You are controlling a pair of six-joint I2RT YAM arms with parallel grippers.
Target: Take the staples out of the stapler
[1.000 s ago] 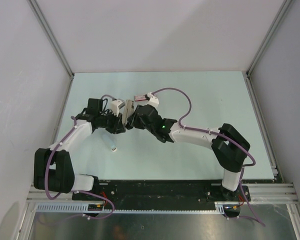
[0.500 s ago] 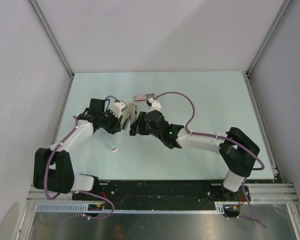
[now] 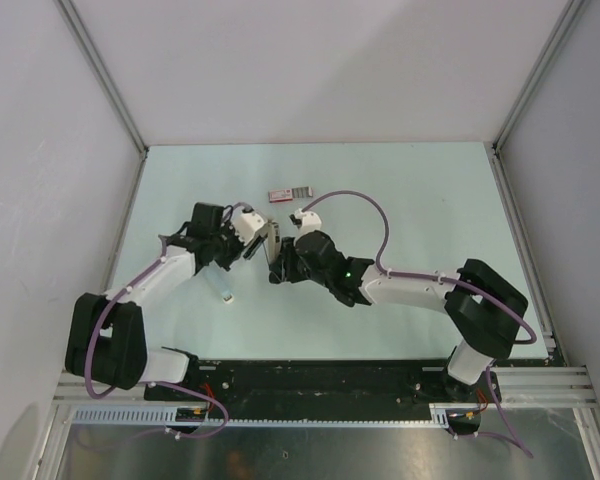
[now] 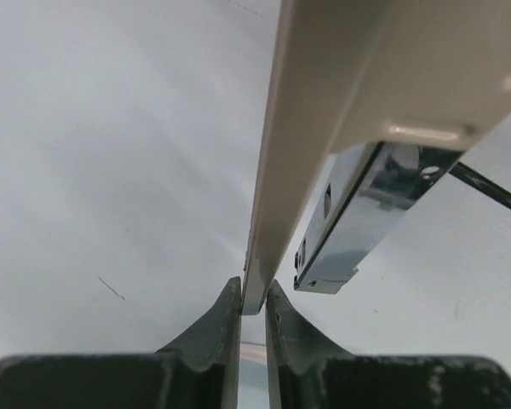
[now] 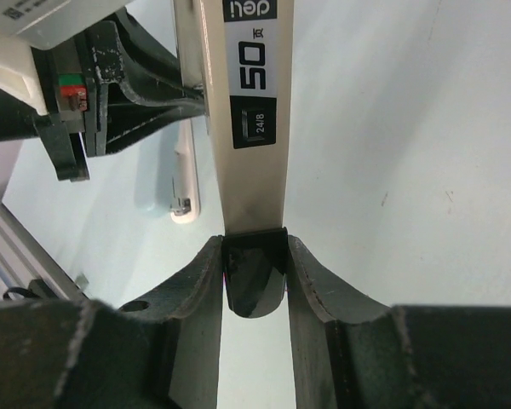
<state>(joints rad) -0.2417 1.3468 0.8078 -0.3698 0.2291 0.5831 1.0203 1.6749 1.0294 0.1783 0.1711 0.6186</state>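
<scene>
A beige stapler (image 3: 270, 240) with a black "50" label (image 5: 254, 81) hangs between my two grippers over the middle of the table. My left gripper (image 4: 253, 298) is shut on the thin edge of its beige top cover (image 4: 324, 111). The chrome magazine (image 4: 358, 221) stands swung apart from that cover. My right gripper (image 5: 254, 256) is shut on the stapler's black end (image 5: 255, 281). In the top view the left gripper (image 3: 259, 243) and right gripper (image 3: 279, 262) nearly touch. No staples show in the stapler.
A small pink-red and grey oblong item (image 3: 289, 193) lies on the table just beyond the grippers. A pale blue-white little object (image 3: 225, 291) lies near the left forearm, also in the right wrist view (image 5: 183, 179). Metal frame posts and white walls bound the table.
The right gripper has moved its end of the stapler slightly toward the near side and right. The left jaws have drawn closer together on the cover. The pink-red item has stayed put.
</scene>
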